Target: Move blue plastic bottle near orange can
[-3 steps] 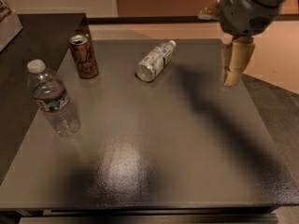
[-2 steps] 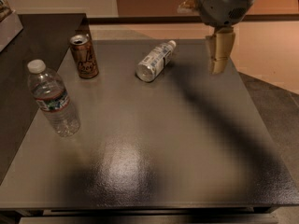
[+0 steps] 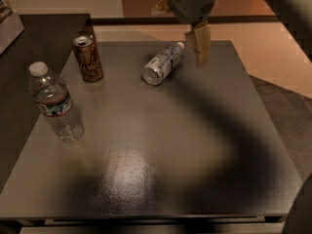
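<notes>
1. No wording can be read on the blue plastic bottle [image 3: 162, 64]; only a pale printed wrap is seen on it.
2. On the orange can [image 3: 88, 58] a pale rabbit-like figure is printed, but no brand or lettering can be made out.
3. A dark label band is carried by the water bottle [image 3: 55, 104]; its print cannot be read.
4. No marking is seen on the gripper [image 3: 201, 57], which hangs just right of the blue plastic bottle's cap.
</notes>
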Tool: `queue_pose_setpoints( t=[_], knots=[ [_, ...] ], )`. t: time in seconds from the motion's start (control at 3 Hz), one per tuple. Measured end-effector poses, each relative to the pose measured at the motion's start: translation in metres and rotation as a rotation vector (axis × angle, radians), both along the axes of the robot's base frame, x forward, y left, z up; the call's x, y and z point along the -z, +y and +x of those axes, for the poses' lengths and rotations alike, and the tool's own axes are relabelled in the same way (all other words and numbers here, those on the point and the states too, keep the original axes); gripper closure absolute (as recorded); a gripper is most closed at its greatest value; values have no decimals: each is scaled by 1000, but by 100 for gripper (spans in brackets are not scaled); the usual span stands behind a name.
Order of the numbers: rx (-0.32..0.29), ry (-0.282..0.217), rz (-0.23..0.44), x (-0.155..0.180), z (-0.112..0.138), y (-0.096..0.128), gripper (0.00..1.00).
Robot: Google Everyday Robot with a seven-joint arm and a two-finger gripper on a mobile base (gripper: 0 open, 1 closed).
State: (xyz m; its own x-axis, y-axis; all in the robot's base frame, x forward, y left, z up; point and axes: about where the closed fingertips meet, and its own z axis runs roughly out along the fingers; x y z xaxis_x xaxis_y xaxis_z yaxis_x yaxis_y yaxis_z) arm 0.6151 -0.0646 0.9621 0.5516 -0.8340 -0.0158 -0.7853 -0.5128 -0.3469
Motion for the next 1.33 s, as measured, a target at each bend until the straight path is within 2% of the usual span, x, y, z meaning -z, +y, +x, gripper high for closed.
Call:
queue_pose_setpoints(
  t=[0.33, 1.0, 1.33],
  knots=[
    [-79, -14, -56, 19, 12, 21, 0],
    [-165, -46, -126, 66, 26, 39, 0],
    [-215, -45, -151, 89, 25, 50, 0]
  ],
)
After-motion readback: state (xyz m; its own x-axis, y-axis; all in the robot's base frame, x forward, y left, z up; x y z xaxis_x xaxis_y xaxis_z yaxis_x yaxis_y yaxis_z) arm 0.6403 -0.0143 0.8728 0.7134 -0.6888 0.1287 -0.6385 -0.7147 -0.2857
